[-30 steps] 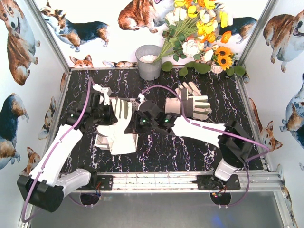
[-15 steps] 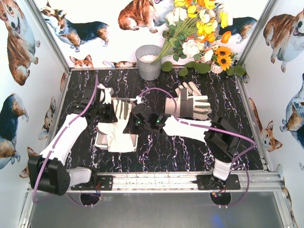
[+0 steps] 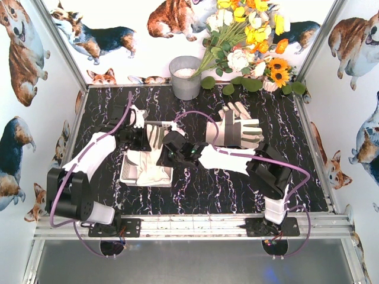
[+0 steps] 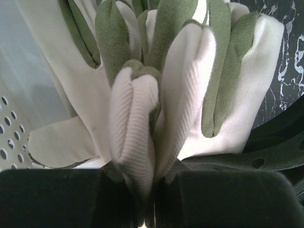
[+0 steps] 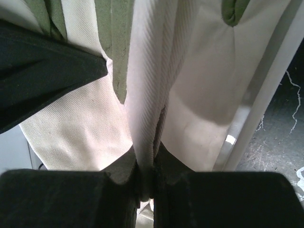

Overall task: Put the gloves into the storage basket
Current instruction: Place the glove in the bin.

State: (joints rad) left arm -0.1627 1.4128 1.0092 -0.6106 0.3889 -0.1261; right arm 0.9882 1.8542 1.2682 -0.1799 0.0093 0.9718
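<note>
A cream-white glove (image 3: 155, 136) with grey-green finger patches is stretched between my two grippers over the middle of the white storage basket (image 3: 124, 177). My left gripper (image 3: 140, 138) is shut on its ribbed cuff (image 4: 137, 123). From the other side my right gripper (image 3: 170, 148) is shut on a ribbed fold (image 5: 149, 109) of the same glove. More glove fabric (image 3: 151, 173) lies inside the basket. Another glove (image 3: 240, 131) lies flat on the table to the right. The basket's holed wall (image 4: 9, 137) and its rim (image 5: 259, 114) show in the wrist views.
A grey metal bucket (image 3: 186, 77) stands at the back, with a bunch of artificial flowers (image 3: 251, 41) to its right. Walls printed with corgis close in the black marbled table (image 3: 201, 189) on three sides. An aluminium rail (image 3: 195, 225) runs along the near edge.
Both grippers have carried the glove away from the near edge and lower, so the hanging fabric now rests in the basket. The left arm's elbow has swung back toward its base.
</note>
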